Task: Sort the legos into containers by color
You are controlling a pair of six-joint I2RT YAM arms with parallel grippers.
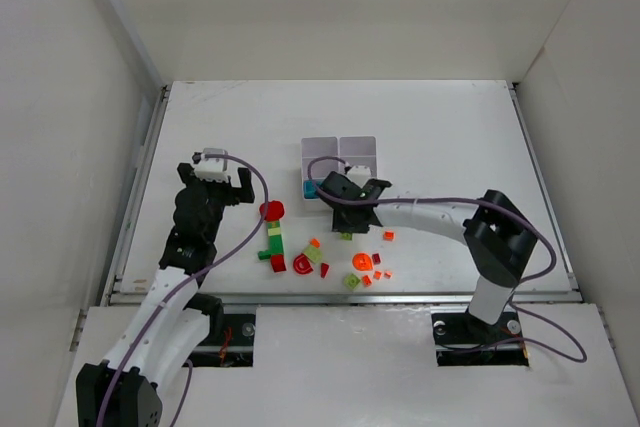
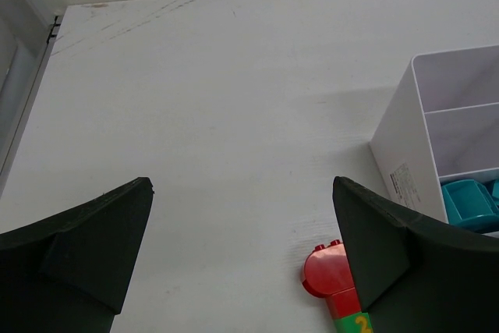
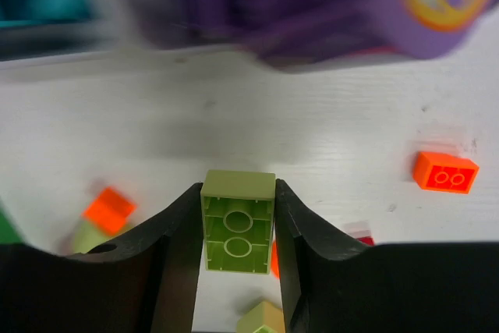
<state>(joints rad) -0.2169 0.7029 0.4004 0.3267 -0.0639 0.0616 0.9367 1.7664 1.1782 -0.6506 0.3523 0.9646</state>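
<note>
My right gripper (image 3: pixel 238 193) is shut on a lime green brick (image 3: pixel 238 221), hollow underside facing the camera, held above the table. In the top view this gripper (image 1: pixel 352 197) hovers just in front of the white containers (image 1: pixel 340 154). A near compartment holds teal pieces (image 1: pixel 310 189); blurred purple pieces (image 3: pixel 335 5) fill another. My left gripper (image 2: pixel 242 193) is open and empty, to the left of the containers (image 2: pixel 405 146) in the top view (image 1: pixel 215 179). A red rounded piece (image 2: pixel 327 269) on a green brick lies by its right finger. Loose legos lie on the table (image 1: pixel 320 257).
On the table in front of the containers lie a red and green stack (image 1: pixel 273 232), a red arch (image 1: pixel 301 262), an orange round piece (image 1: pixel 361 261) and small orange bricks (image 3: pixel 445 171). White walls enclose the table on three sides.
</note>
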